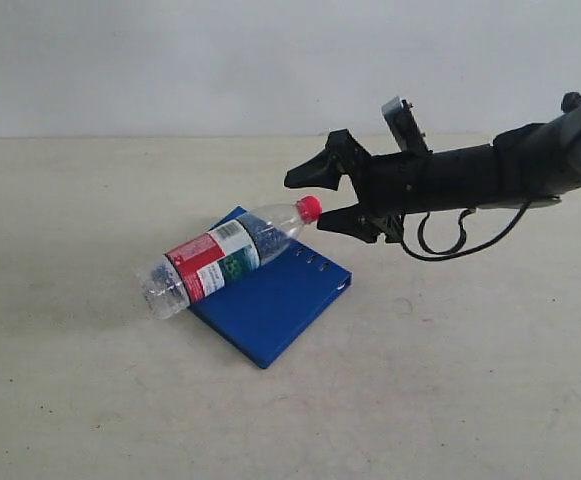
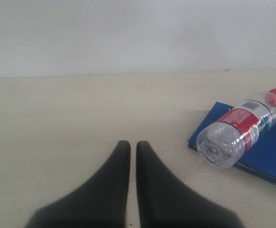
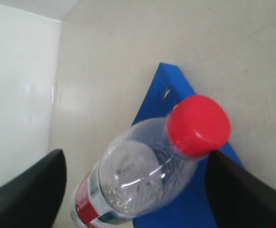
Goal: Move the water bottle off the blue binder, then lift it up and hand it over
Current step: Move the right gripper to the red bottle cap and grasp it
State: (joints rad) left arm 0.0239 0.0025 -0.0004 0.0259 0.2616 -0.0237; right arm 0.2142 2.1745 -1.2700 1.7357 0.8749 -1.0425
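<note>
Right gripper [image 1: 305, 204] is gaping wide, empty, at the red cap [image 1: 310, 208] of the small clear plastic water bottle [image 1: 232, 252]; left gripper [image 2: 128, 161] is sitting closed, empty. Bottle is lying mid-worktop on the flat blue binder [image 1: 280, 300], label [image 1: 198, 267] unreadable.

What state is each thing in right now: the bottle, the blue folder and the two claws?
water bottle: lying on its side across the binder, red cap screwed on, base overhanging the binder's edge.
blue binder: closed, flat on the table.
right claw: open, a finger on either side of the cap, not gripping.
left claw: shut, empty, away from the bottle.
</note>
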